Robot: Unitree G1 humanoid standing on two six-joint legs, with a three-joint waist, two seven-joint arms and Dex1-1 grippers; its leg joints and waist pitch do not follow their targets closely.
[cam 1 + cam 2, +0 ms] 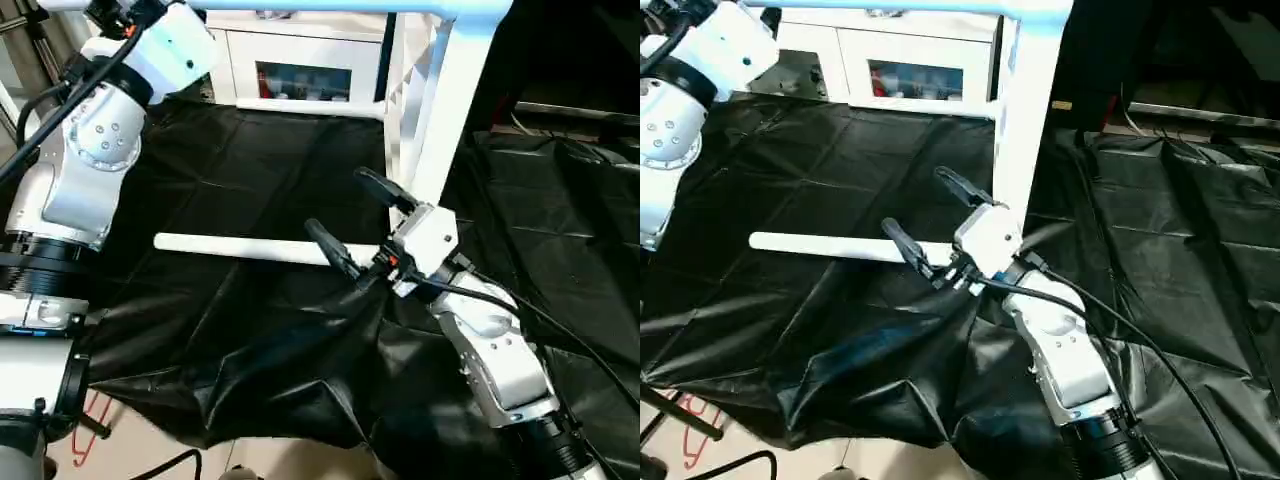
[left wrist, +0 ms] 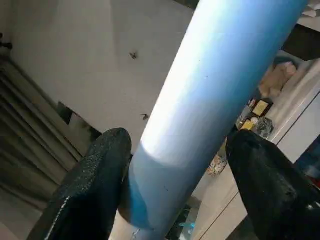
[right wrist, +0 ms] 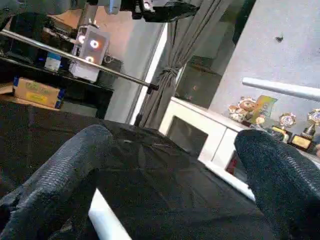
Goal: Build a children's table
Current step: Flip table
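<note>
A lived-in room: white glass-door cabinet (image 1: pixel 300 75), trophies (image 3: pixel 260 117), grey curtain (image 3: pixel 185 55).

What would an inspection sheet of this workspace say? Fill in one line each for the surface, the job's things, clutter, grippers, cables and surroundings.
Surface: wrinkled black sheet on the floor.
Job's things: one table leg low over the sheet; table on its side, legs sticking out sideways.
Clutter: nothing seen.
Grippers: left gripper closed around a raised leg; right gripper open above the low leg.
Cables: black cable along the right forearm.
Surroundings: white cabinet behind.
</note>
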